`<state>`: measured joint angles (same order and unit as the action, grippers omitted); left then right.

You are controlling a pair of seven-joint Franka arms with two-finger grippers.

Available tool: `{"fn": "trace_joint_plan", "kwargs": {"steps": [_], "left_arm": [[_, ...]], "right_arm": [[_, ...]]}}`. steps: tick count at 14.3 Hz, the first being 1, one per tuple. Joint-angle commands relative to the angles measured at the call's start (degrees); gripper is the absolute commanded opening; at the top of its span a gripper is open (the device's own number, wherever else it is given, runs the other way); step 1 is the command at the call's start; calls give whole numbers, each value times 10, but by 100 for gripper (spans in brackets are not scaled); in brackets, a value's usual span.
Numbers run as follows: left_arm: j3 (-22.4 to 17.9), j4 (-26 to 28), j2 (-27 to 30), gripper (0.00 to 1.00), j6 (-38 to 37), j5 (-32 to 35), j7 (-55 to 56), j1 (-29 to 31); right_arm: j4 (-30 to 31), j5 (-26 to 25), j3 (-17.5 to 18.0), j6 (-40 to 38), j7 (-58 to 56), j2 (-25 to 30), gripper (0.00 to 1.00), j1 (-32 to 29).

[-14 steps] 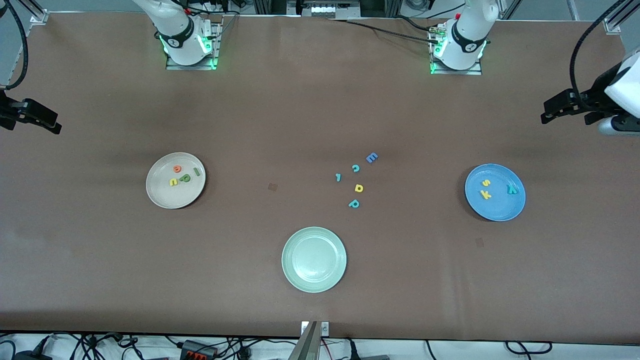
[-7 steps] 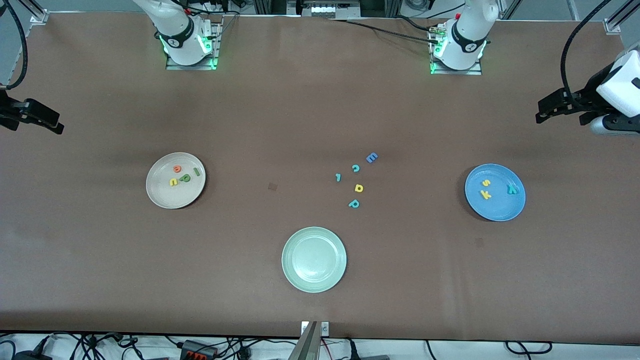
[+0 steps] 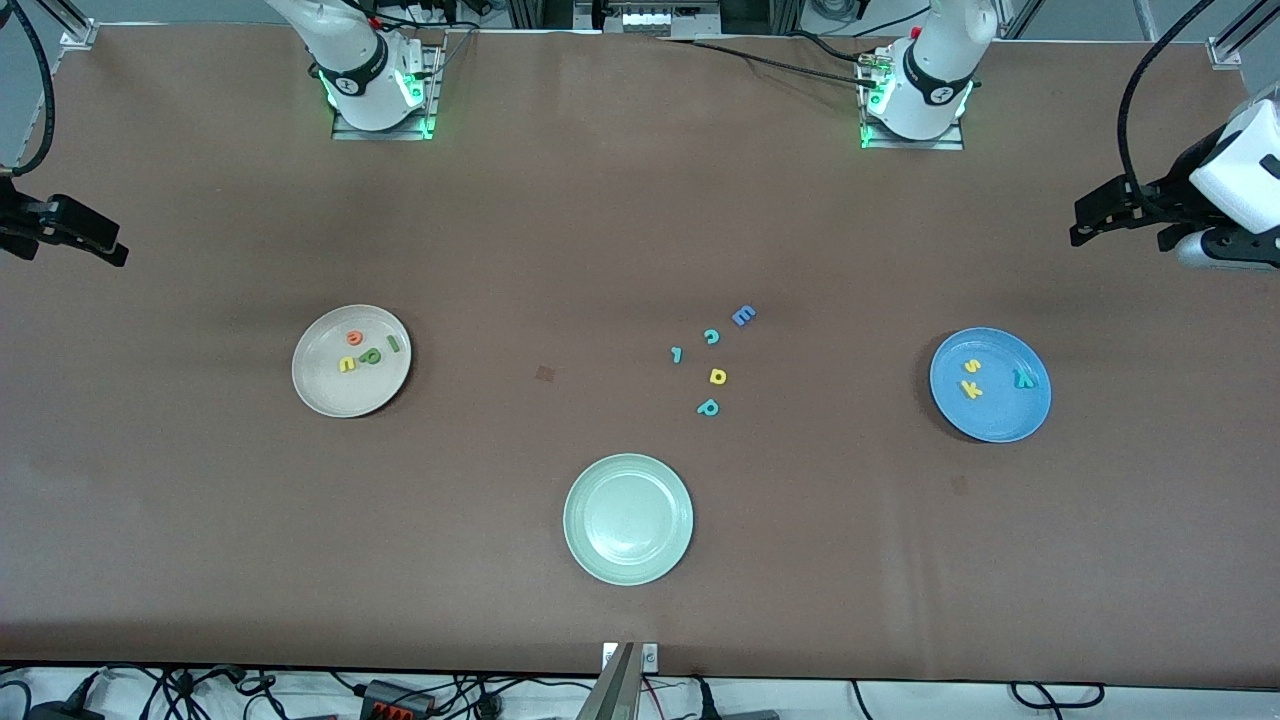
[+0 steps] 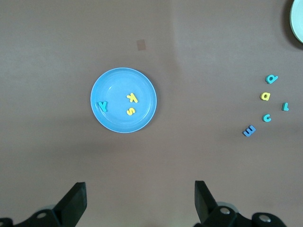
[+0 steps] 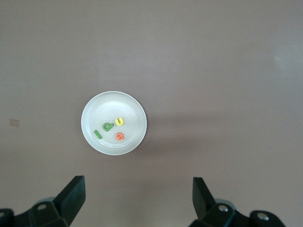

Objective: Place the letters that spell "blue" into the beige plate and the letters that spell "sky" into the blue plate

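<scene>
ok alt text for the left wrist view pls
A blue plate on a brown table holds the yellow "s", yellow "k" and teal "y". Five loose foam letters lie apart from it toward the table's middle, and the left gripper hangs with jaws open, holding nothing.

Letters b, l, u, e [image 3: 366,349]: in the beige plate [image 3: 330,395], right arm's end. Letters s, k, y [image 3: 985,378]: in the blue plate [image 3: 995,425], left arm's end. Five loose letters [image 3: 713,360]: on the table between the two plates. Third plate [image 3: 628,570]: nearer the front camera than these.
</scene>
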<state>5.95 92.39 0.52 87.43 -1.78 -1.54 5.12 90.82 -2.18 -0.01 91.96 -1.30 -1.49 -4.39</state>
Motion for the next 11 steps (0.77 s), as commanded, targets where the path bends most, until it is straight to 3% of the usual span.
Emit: {"fn": "trace_joint_plan", "kwargs": {"steps": [1,11], "left_arm": [[-1,-1,5,100,-2,-33,-20,1],[-6,2,3,100,2,-54,-51,12]], "right_arm": [[16,6,4,-5,-13,22,100,-4],[19,6,4,-2,-12,18,100,-5]]}}
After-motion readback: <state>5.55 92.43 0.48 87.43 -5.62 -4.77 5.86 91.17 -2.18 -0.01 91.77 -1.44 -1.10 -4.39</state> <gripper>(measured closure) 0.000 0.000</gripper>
